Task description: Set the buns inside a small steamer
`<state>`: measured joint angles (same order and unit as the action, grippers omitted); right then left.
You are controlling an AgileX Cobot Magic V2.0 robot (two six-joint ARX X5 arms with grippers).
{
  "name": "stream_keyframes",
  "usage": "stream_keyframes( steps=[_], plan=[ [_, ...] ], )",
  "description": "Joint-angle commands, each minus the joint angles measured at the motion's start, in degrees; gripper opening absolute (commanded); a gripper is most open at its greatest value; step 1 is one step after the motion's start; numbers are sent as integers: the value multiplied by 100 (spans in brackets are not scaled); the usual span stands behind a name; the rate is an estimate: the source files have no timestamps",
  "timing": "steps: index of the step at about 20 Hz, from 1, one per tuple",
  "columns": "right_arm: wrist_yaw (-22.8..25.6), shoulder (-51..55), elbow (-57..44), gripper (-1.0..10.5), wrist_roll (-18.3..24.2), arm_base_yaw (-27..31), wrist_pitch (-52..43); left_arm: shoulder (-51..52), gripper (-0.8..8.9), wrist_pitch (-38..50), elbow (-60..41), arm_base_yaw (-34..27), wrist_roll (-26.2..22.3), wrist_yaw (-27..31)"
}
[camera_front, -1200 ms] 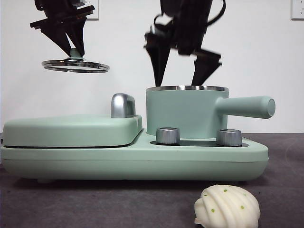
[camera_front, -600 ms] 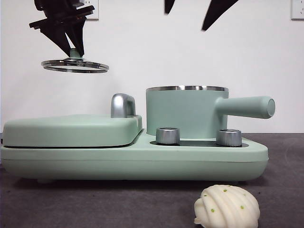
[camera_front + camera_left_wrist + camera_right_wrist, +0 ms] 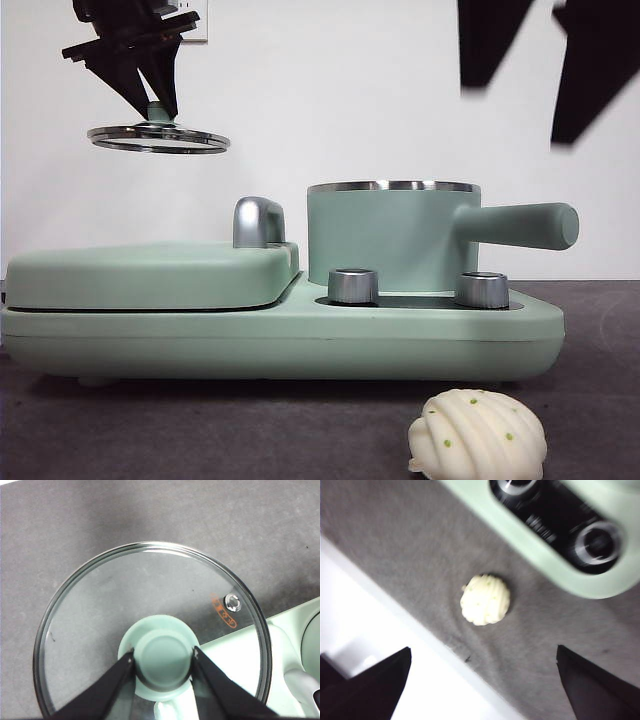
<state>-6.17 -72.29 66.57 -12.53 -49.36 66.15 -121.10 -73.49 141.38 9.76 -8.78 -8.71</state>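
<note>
Ridged bun [image 3: 485, 599] on table, below spread right fingers [image 3: 592, 687]

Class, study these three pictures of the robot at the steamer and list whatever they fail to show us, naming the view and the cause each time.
1. Inside of the small steamer: front view is level with its rim, so its wall hides any contents.
2. The cream cylinder bun: in no view.
3. Shell-shaped bun: underside cut off by the front view's bottom edge; blurred in the right wrist view.
4. Knob markings: blurred in the right wrist view.

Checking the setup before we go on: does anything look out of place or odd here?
Nothing is spilled or damaged. The glass lid hangs off the steamer, clamped by the left gripper; the shell-shaped bun lies on the table.
</note>
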Motion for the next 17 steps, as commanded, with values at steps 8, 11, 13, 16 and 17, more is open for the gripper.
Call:
stream_keyframes(
  steps=[8,11,13,16,17],
  plan=[
    [28,-111,-2332,463,-796,-555,-2948,44,87,107,269,125,55,-11],
    [186,-149,-2588,463,-811,-551,-3121,44,87,107,269,164,55,-11],
    [195,-234,-2662,463,-809,-535,-3318,44,87,107,269,190,55,-11],
    [216,-442,-2662,459,-809,-520,-3585,44,87,103,269,195,59,-11],
    [223,-518,-2662,415,-809,-518,-3654,44,87,101,269,197,70,-11]
  ],
)
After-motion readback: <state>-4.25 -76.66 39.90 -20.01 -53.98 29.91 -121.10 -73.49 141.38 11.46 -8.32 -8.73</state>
